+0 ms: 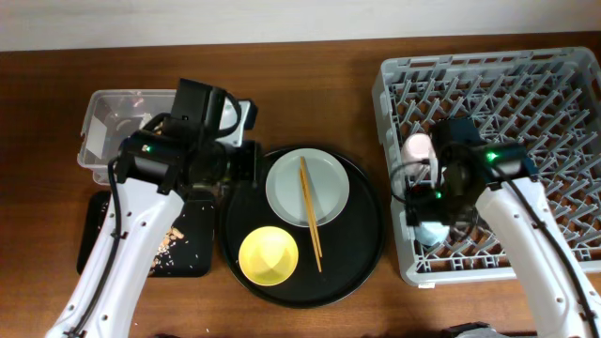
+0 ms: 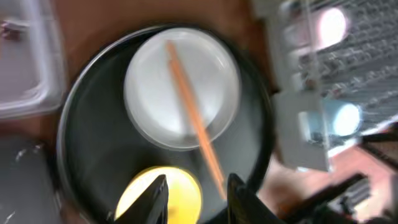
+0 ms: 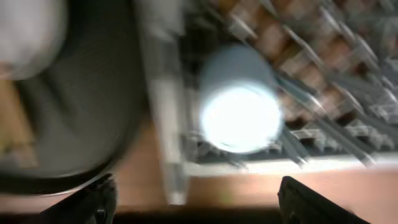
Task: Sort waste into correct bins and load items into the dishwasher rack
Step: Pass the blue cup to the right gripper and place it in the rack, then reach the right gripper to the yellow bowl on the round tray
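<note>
Chopsticks (image 1: 311,213) lie across the plate (image 1: 307,188), yellow bowl (image 1: 269,255) at seven o'clock from it. Left gripper (image 2: 198,198) hangs spread and empty above the black tray. Right gripper (image 3: 193,200) gapes wide over the blue cup (image 3: 239,99) in the rack (image 1: 563,94).

— What do the arms look like?
— White, smooth links on both, the left arm (image 1: 113,253) and the right arm (image 1: 540,244), each ending in a boxy black wrist block.
— Cables?
— Thin black ones run along the white links.
— Markings?
— A small green light glows on the right arm's black block. The fingers (image 2: 155,199) are black and blurred.
</note>
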